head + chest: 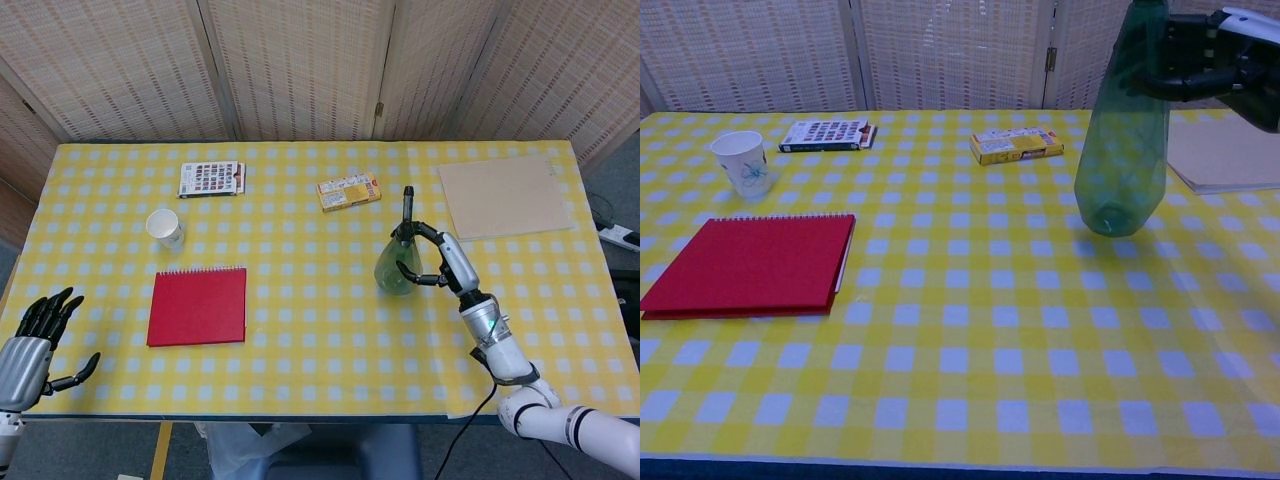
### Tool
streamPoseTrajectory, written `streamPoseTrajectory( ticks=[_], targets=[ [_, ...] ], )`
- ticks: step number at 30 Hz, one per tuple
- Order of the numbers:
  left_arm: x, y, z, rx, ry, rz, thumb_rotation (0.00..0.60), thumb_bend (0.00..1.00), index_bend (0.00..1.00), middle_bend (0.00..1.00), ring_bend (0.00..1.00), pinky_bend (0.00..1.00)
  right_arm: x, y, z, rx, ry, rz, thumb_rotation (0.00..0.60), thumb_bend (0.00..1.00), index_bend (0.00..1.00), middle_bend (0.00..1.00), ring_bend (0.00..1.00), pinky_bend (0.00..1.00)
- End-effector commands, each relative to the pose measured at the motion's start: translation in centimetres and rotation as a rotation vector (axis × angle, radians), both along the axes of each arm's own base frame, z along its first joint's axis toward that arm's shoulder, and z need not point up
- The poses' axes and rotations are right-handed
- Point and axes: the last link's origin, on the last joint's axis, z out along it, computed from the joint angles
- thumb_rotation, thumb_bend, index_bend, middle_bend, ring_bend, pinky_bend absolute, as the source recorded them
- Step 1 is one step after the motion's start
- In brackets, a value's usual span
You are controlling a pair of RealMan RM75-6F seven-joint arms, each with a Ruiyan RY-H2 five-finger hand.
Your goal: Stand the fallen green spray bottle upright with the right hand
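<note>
The green spray bottle (397,266) (1124,150) is held nearly upright over the yellow checked tablecloth (320,330), right of centre, its black nozzle pointing up. My right hand (441,258) (1210,62) grips it around the neck and upper body from the right side. Whether the base touches the cloth or hovers just above it I cannot tell. My left hand (35,340) hovers near the front left table corner, fingers spread, holding nothing; the chest view does not show it.
A red notebook (198,306) lies left of centre, a paper cup (166,228) behind it. A card box (211,179) and a yellow box (348,191) sit near the back. A beige board (505,196) lies at the back right.
</note>
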Motion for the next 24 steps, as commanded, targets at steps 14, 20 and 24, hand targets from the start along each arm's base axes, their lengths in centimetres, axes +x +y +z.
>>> streamPoseTrajectory(
  ticks=[14,20,24],
  targets=[
    [0.0,0.0,0.0,-0.004,0.000,-0.007,0.233,0.37,0.00,0.00,0.00,0.00,-2.1,0.1,-1.5,-0.011,0.034,-0.017,0.600,0.42,0.67,0.61,0.44,0.21],
    [0.1,0.0,-0.1,-0.014,0.009,0.000,0.234,0.37,0.00,0.00,0.00,0.00,-2.7,0.2,-1.3,-0.027,0.028,-0.016,0.600,0.42,0.62,0.56,0.41,0.20],
    [0.1,0.0,-0.1,-0.011,0.012,-0.001,0.234,0.37,0.00,0.00,0.00,0.00,-3.1,0.3,-1.2,-0.022,0.035,-0.019,0.600,0.42,0.57,0.52,0.38,0.17]
  ],
)
